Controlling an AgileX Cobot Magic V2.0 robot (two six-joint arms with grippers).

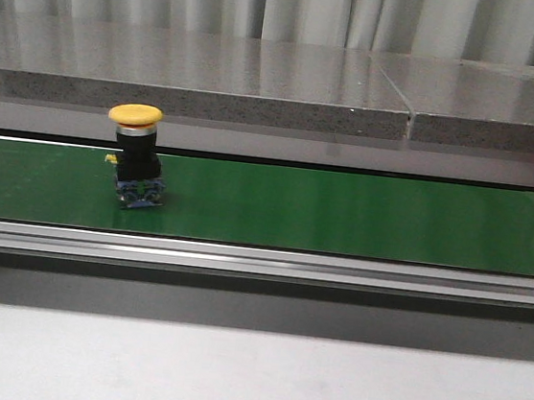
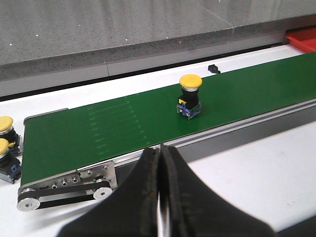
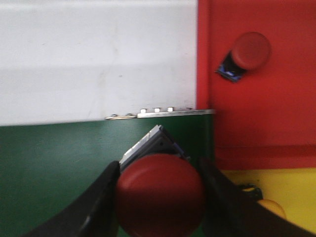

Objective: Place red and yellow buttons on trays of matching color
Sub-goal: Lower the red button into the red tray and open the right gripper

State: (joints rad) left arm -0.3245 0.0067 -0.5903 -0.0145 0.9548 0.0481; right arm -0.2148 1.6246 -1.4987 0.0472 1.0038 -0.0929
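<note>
Domed red button [image 3: 160, 195] clamped between right black fingers [image 3: 101, 197], left fingers [image 2: 148, 168] pressed together, matte green belt [image 1: 343, 213].

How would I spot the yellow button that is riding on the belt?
Find the long green belt crossing the table. Toward its left end stands one yellow button, upright on a black body with a blue base. It is the only button on the belt there; the other yellow buttons sit off its end.
</note>
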